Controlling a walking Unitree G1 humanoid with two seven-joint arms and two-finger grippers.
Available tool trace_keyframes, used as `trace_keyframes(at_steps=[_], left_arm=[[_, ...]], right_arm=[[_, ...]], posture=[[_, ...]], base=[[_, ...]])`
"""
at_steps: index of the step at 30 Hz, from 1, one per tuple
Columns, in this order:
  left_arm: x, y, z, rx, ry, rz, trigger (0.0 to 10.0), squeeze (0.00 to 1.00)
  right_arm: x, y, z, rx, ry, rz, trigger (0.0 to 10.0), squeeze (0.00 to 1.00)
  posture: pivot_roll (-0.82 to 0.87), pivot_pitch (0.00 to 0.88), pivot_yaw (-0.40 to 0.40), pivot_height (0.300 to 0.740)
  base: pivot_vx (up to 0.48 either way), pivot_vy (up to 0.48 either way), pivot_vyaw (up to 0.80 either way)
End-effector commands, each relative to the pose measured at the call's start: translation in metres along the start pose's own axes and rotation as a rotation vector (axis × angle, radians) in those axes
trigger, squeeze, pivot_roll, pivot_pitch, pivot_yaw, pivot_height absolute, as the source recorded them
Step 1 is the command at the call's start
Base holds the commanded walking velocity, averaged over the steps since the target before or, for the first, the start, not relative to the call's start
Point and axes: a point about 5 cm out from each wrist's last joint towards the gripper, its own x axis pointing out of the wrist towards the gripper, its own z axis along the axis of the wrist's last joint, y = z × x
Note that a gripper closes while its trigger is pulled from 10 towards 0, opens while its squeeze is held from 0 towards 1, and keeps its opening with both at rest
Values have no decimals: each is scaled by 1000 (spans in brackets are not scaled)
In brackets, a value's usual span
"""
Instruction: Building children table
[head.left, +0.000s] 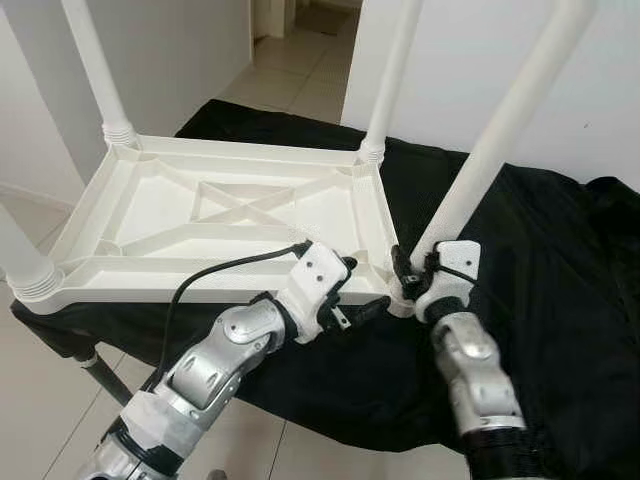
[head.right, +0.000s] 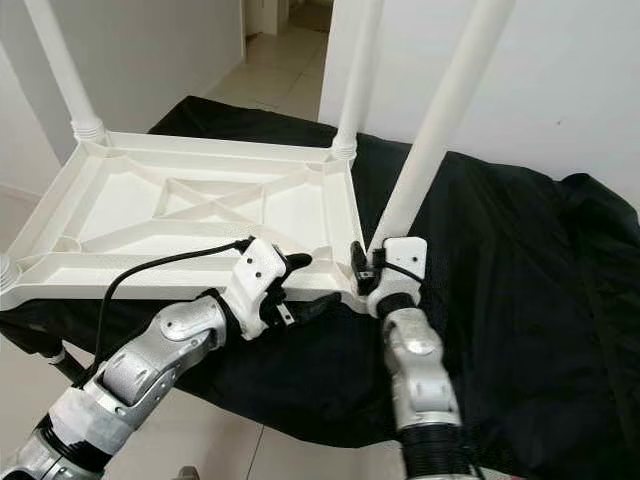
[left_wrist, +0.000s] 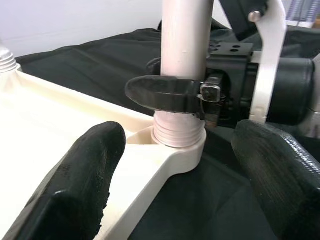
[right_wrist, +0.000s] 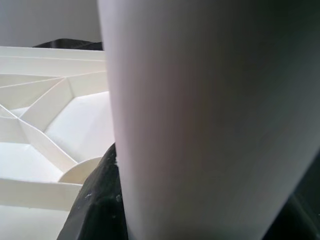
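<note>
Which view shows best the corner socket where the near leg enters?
The left wrist view: the corner socket and the leg, clamped by the right gripper, sit close and sharp. Eye views show it small; right wrist view shows mostly leg.

Right gripper (head.left: 408, 272) clamped round near table leg (head.left: 492, 150) at its corner socket, left gripper (head.left: 352, 290) spread beside that corner, tabletop underside (head.left: 240, 205) open between three other upright legs, black cloth (head.left: 540, 280) free to the right
</note>
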Motion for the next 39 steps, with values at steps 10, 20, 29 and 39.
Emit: trace_keyframes(at_steps=[10,20,29,39], left_arm=[[1,-13,-2,-6,9,-166,10000,0],[0,-10,-2,16,17,-156,10000,0],[-1,-11,-2,19,18,-156,10000,0],[-1,-11,-2,30,26,-163,10000,0]], right_arm=[[-8,3,-9,33,53,-156,10000,0],[-7,-5,-4,9,31,-164,10000,169],[-7,-12,0,36,-1,-81,10000,1000],[-11,-21,1,27,-24,247,10000,0]], posture=[[-16,0,-75,740],[-15,0,-82,740],[-16,0,-76,740],[-23,0,-70,740]], base=[[0,0,0],[0,0,0],[0,0,0],[0,0,0]])
